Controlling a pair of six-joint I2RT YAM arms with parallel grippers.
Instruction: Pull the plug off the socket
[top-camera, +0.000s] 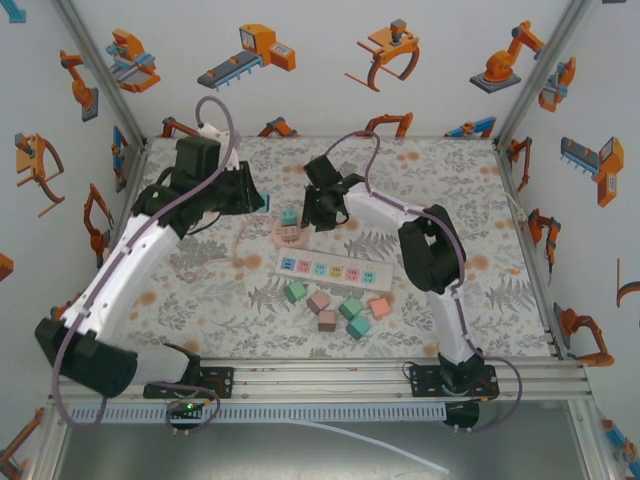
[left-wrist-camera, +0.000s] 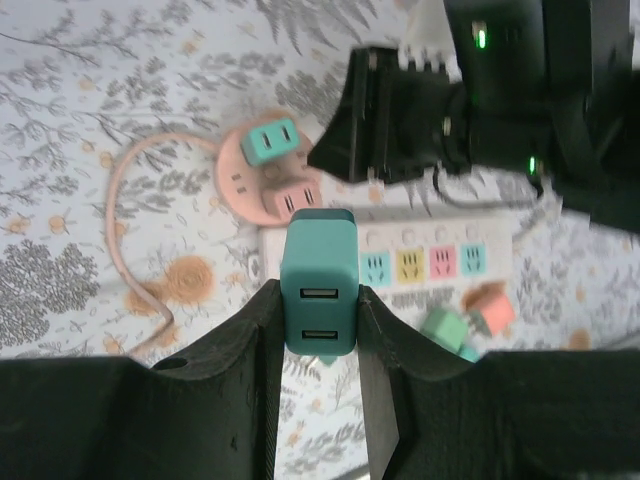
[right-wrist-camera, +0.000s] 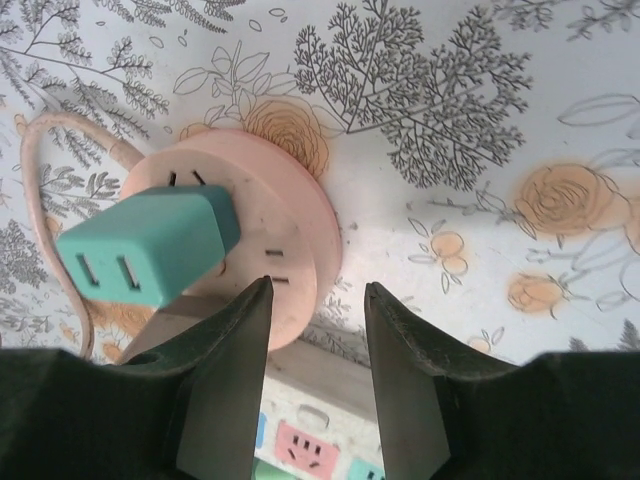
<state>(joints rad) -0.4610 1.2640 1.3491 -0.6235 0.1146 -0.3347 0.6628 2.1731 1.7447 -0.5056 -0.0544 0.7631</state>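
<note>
Plug, a smooth dark-teal block with two USB slots, sits clamped between the fingers of our left gripper. That arm sweeps in a long arc from its near-left base. The socket, a flat white strip of pastel square outlets, lies mid-table, apart from that gripper in the top view. Our other arm folds at the elbow. Our right gripper is partly open, raised above the table beside a round pink disc outlet carrying a lighter teal cube.
</note>
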